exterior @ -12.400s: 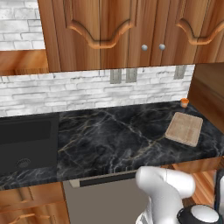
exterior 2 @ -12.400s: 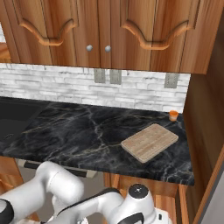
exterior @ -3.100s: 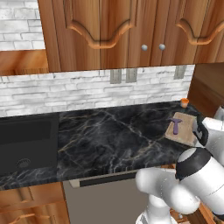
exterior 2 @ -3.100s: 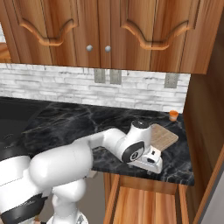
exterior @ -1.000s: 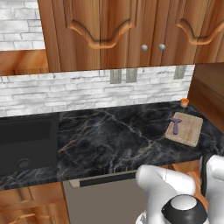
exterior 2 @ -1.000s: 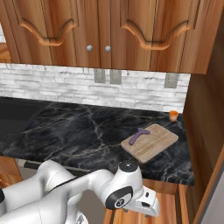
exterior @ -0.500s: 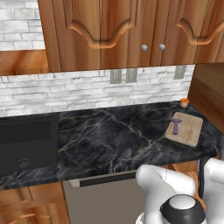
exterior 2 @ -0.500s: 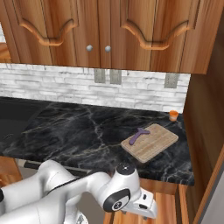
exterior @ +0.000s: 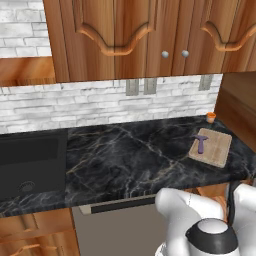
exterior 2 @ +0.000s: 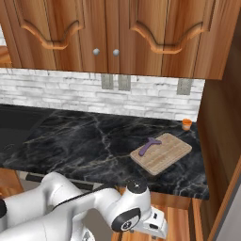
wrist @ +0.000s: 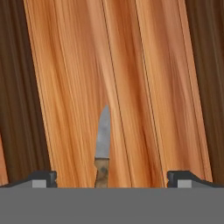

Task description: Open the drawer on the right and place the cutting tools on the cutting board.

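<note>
So the task looks about half done. Using the cutting board (exterior 2: 161,153) as the landmark: it lies on the dark counter (exterior: 125,160) near its right end, with a small orange cup (exterior 2: 187,124) just behind it by the wall. One T-shaped purple tool (exterior 2: 149,145) already rests on the board, at its left side.

The drawer (wrist: 118,87) is below the counter edge under the board and is open, because the hand view looks down on its light orange-wood floor. A small knife (wrist: 102,148) with a grey blade and a brownish handle lies there. The gripper (wrist: 111,178) hovers over it with its fingertips (wrist: 43,178) spread wide, pinching nothing, the knife between them. I judge that what is left is to grasp this knife and carry it up to the board.
</note>
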{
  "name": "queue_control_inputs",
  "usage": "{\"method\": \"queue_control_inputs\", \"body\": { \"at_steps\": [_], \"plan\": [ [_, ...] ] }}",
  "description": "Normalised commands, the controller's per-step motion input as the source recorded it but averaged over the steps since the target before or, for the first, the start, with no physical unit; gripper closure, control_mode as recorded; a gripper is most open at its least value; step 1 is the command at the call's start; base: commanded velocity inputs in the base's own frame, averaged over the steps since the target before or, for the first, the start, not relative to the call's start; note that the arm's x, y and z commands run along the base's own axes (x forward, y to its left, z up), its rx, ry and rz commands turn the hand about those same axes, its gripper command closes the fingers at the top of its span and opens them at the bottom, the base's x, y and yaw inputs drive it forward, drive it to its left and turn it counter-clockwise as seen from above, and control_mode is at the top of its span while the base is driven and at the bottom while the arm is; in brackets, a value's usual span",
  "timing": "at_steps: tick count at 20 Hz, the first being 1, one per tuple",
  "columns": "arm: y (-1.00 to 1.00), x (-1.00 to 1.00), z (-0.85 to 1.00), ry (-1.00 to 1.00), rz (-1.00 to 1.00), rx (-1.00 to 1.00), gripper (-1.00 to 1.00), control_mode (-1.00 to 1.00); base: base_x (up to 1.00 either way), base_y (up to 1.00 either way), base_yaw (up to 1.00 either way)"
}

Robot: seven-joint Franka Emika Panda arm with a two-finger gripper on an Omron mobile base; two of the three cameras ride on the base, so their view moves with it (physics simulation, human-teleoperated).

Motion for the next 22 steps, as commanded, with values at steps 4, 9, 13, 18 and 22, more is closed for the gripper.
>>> {"method": "queue_control_inputs", "body": {
  "at_steps": [4,9,13,18,22],
  "plan": [
    [-0.02,0.0,-0.12,0.0,0.0,0.12,-1.0,-1.0,0.0,0.0,0.0],
    [-0.03,0.0,-0.03,0.0,0.0,0.01,-1.0,-1.0,0.0,0.0,0.0],
    [-0.25,0.01,-0.14,0.0,0.0,0.0,-1.0,-1.0,0.0,0.0,0.0],
    [-0.05,0.0,-0.14,0.0,0.0,0.01,-1.0,-1.0,0.0,0.0,0.0],
    [0.0,0.0,-0.19,0.0,0.0,0.02,-1.0,-1.0,0.0,0.0,0.0]
  ]
}}
